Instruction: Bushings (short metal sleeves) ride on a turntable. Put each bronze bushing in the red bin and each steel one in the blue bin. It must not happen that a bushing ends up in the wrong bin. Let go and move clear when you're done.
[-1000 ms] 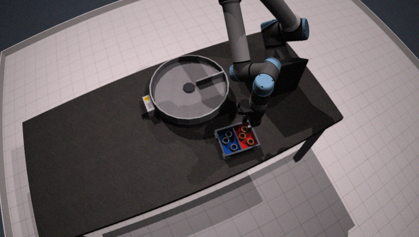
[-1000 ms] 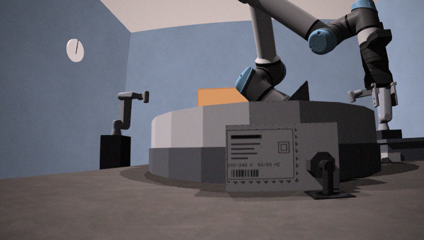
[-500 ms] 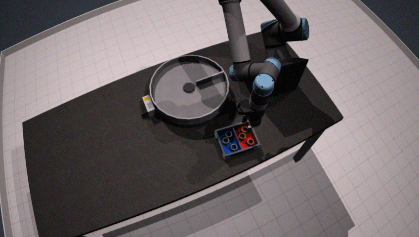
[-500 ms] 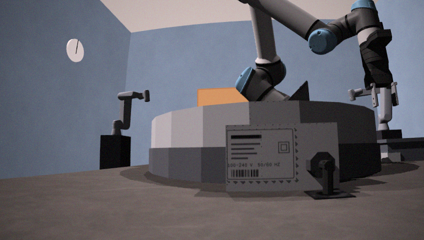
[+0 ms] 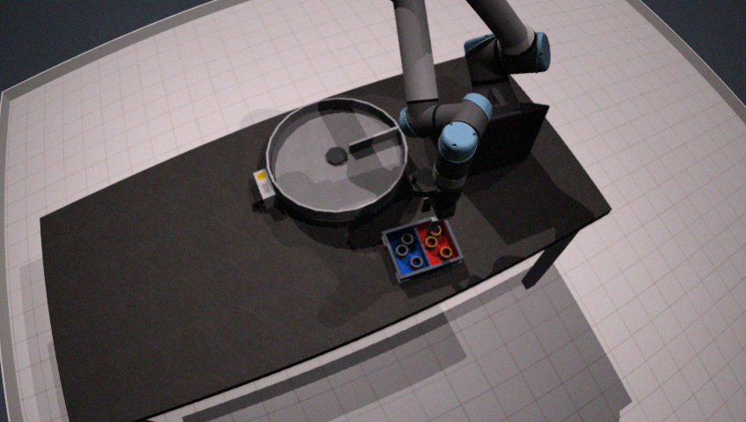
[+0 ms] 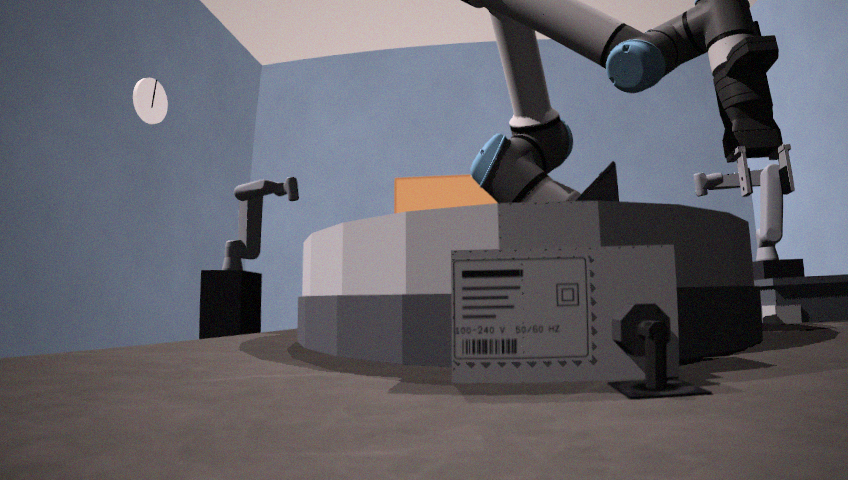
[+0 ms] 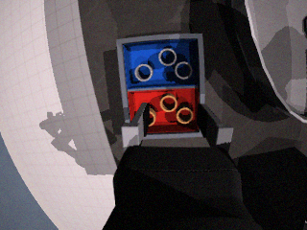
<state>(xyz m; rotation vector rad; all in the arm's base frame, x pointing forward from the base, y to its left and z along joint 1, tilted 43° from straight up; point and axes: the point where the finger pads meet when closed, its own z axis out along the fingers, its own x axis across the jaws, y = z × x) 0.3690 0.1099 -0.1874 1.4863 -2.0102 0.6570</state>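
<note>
Bronze bushings (image 5: 430, 242) (image 7: 169, 103) in red bin (image 5: 446, 240) (image 7: 162, 128) — steel ones (image 5: 401, 250) (image 7: 167, 57) in blue, hand (image 5: 433, 221) (image 6: 766, 169) (image 7: 174, 113) wide open.

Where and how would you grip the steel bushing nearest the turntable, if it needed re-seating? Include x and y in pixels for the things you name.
By opposite sides of its outer wall, coming straight down. The steel bushing (image 5: 406, 238) (image 7: 183, 70) stands with its round opening upward in the blue bin (image 5: 391, 254) (image 7: 134, 46), with space around it for the jaws.

Your arm, grey and black with blue caps
You see smooth grey tubular links (image 5: 416, 52) (image 6: 523, 71), dark joint housings (image 5: 452, 117) (image 6: 681, 41), rounded blue caps (image 5: 457, 140) (image 6: 635, 65) and pale, slotted finger plates (image 6: 743, 171) on blocky black jaws.
</note>
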